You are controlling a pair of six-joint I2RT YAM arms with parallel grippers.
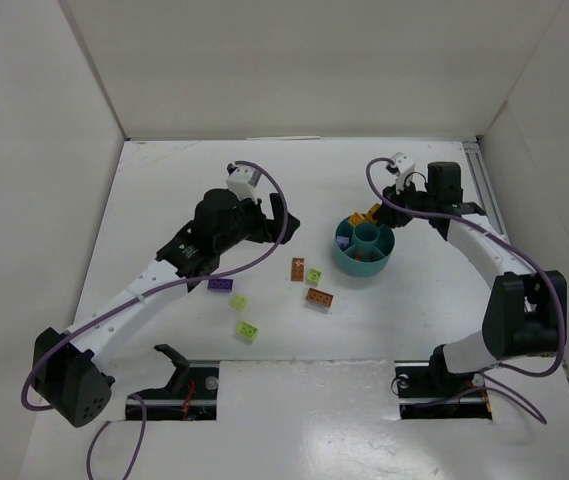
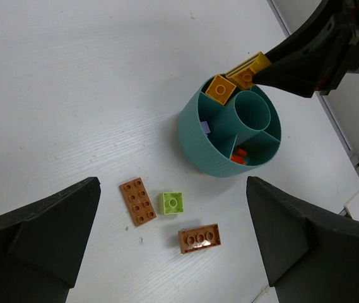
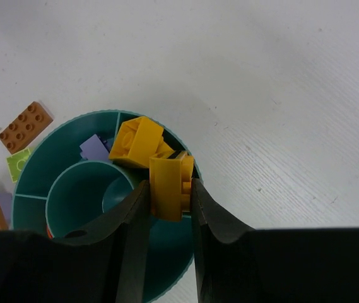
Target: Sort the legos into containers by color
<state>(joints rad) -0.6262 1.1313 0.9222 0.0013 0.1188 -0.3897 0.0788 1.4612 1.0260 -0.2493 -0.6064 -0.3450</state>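
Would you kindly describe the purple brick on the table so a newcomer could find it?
From the teal bowl, follow the loose bricks leftward in the top view. The purple brick lies last, farthest from the bowl, near the left arm; its neighbours are lime green or brown.

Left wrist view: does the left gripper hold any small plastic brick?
No, the left gripper is wide open, with nothing gripped between its fingers.
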